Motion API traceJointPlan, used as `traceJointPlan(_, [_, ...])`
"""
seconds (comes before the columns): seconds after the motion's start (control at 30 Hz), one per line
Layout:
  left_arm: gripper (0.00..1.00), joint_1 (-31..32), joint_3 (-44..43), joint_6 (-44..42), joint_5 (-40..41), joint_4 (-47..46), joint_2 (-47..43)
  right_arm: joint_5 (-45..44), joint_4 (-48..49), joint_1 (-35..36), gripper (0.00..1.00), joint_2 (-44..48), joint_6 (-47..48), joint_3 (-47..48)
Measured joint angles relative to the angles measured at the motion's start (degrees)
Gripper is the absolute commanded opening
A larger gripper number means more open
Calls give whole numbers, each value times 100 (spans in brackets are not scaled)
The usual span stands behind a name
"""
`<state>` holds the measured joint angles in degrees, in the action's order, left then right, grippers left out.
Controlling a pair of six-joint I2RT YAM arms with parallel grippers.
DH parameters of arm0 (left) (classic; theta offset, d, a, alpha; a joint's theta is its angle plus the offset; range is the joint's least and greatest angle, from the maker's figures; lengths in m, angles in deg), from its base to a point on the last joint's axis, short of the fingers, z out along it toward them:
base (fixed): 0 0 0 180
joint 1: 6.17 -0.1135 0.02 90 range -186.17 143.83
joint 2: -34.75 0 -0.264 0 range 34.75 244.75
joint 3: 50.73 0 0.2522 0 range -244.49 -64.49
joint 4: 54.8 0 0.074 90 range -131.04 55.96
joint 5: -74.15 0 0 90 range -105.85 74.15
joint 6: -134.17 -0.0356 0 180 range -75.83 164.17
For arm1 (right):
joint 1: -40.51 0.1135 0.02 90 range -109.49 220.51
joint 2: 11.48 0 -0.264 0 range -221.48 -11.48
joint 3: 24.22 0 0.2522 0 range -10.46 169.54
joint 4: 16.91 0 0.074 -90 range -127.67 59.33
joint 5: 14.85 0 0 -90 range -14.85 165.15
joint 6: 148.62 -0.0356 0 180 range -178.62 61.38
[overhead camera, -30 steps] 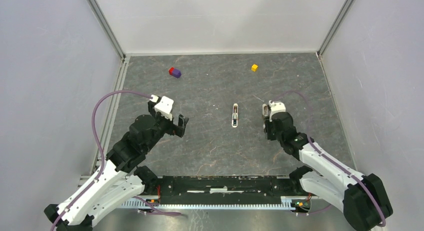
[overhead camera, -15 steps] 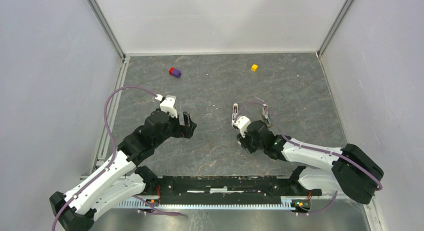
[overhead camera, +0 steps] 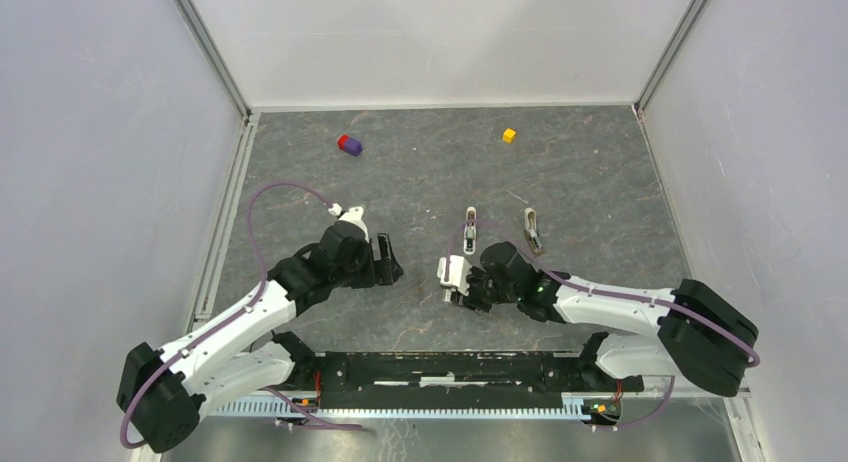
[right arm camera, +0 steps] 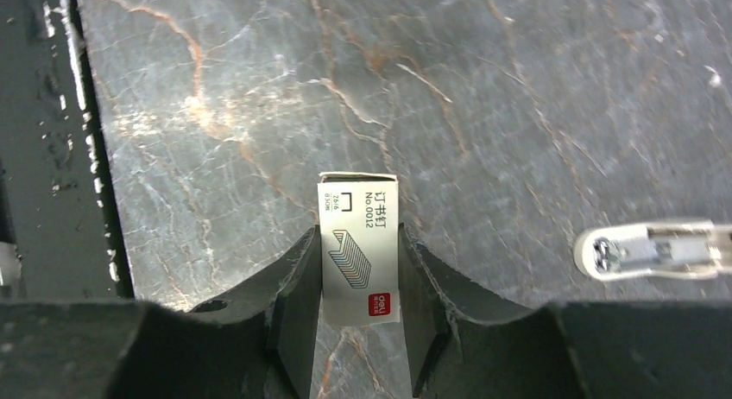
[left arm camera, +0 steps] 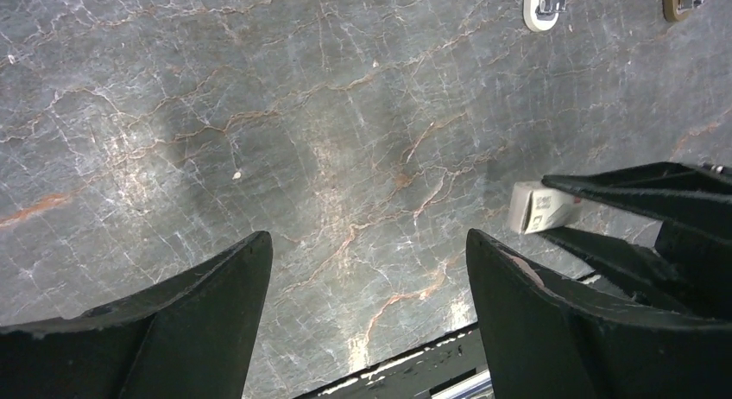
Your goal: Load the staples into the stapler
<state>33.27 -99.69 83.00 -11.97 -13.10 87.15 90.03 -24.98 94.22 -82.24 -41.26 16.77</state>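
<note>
The white stapler [overhead camera: 469, 229] lies on the table mid-field and also shows at the right in the right wrist view [right arm camera: 656, 250]. My right gripper [right arm camera: 358, 235] is shut on a small white box of staples [right arm camera: 356, 248], one finger against each long side, held low over the table. From above, that gripper [overhead camera: 450, 280] points left, just in front of the stapler. In the left wrist view the box [left arm camera: 539, 207] shows off to the right. My left gripper [left arm camera: 369, 239] hangs open over bare table with nothing between its fingers, left of the box [overhead camera: 388, 259].
A tan stapler-like piece [overhead camera: 533, 230] lies right of the white stapler. A red-and-purple block [overhead camera: 349, 144] and a yellow cube [overhead camera: 509, 135] sit near the back wall. The black base rail [overhead camera: 450, 367] runs along the near edge, close to both grippers.
My right arm has swung left and nearer, from beside the tan piece to in front of the stapler. My left arm has moved right and nearer, its fingers narrowing slightly.
</note>
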Motion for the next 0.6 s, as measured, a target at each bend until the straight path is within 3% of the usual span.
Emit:
traceJointPlan(0.2, [84,0,7,15,-127,-197,179,203,-247,221,56,-431,505,310])
traceJointPlan(0.33, [74,0,7,4,-525,-446,444,111,-354,223,55,-328,404,328])
traceJointPlan(0.47, [67,2,13,-42,-1012,-693,763,-426,-369,170,42,142,-516,326])
traceJointPlan(0.6, [57,2,105,-39,-1318,-1003,901,-852,-367,50,43,566,-1978,275])
